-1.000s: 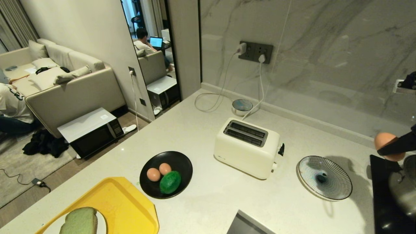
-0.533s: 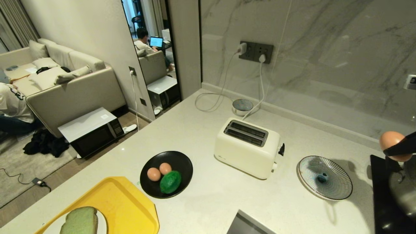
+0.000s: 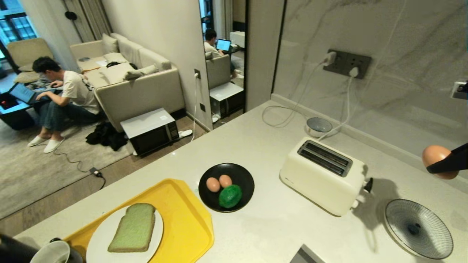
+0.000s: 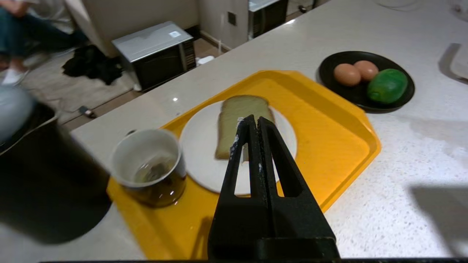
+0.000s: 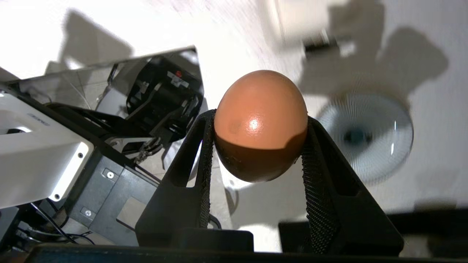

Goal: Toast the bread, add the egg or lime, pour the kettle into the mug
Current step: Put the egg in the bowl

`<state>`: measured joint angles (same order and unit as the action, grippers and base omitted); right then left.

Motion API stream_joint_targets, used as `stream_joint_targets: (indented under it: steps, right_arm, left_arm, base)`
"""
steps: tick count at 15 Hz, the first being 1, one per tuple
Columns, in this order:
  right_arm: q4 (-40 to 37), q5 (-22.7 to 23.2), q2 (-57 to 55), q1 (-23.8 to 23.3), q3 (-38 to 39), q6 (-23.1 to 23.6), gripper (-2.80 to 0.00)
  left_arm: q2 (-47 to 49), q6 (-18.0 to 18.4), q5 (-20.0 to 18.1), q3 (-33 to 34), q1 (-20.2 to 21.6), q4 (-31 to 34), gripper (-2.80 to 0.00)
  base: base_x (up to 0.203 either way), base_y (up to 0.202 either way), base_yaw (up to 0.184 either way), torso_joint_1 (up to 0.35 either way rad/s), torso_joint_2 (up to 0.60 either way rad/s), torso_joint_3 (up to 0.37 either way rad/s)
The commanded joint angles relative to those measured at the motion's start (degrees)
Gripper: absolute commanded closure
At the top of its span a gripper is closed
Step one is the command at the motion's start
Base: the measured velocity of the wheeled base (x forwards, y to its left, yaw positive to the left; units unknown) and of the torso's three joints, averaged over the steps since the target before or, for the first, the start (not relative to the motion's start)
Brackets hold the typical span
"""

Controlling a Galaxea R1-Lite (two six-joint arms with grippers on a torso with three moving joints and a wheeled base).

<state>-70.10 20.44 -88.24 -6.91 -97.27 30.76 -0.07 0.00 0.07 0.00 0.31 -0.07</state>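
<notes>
My right gripper [image 3: 437, 168] hangs at the far right above the counter, shut on an egg [image 3: 433, 155]; in the right wrist view the egg [image 5: 260, 109] sits between both pads of the right gripper [image 5: 259, 117]. Two more eggs [image 3: 213, 184] and the lime [image 3: 230, 196] lie on a black plate [image 3: 244, 171]. The bread [image 3: 133, 228] lies on a white plate on the yellow tray [image 3: 186, 215]. The mug [image 4: 146, 164] and the black kettle [image 4: 44, 175] stand at the tray's near left. My left gripper [image 4: 254, 118] is shut and empty, pointing toward the bread [image 4: 239, 106].
A cream toaster [image 3: 323, 175] stands mid-counter with empty slots. A striped plate [image 3: 418, 228] lies to its right, below the held egg. Cables and a small metal bowl [image 3: 319, 126] sit by the wall. A person sits on the floor beyond the counter edge.
The camera has swung left, so everything on the counter slid right and the tray, bread and mug came further into view. The right gripper still holds the egg at the right edge.
</notes>
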Motion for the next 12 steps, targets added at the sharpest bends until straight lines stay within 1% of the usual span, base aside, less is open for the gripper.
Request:
stream_joint_targets:
  steps: [1,5,8,10,12]
  right_arm:
    - [-0.4,0.1,-0.5,1.7,-0.6,0.2,0.00]
    - [-0.5,0.1,-0.5,7.9,-0.8,-0.5,0.00]
    - [-0.4,-0.1,-1.6,13.5,-1.4,-2.1,0.00]
    - [-0.2,-0.2,-3.5,17.1,-2.3,-3.9,0.00]
    - [0.6,-0.4,-6.0,18.7,-2.6,-4.4,0.00]
  left_arm:
    - [0.0,0.0,0.0,0.0,0.0,0.0,0.00]
    - [0.0,-0.1,0.0,0.0,0.0,0.0,0.00]
    - [0.0,0.0,0.0,0.0,0.0,0.0,0.00]
    - [0.0,0.0,0.0,0.0,0.0,0.0,0.00]
    - [0.0,-0.1,0.0,0.0,0.0,0.0,0.00]
  base:
    - [0.001,-0.007,0.176,0.005,0.00,0.005]
    - [-0.001,-0.007,0.169,0.001,0.00,0.001]
    - [-0.001,-0.007,0.176,0.003,0.00,0.001]
    - [-0.001,-0.010,0.174,0.007,0.00,0.002]
    - [-0.001,-0.007,0.170,0.006,0.00,0.000]
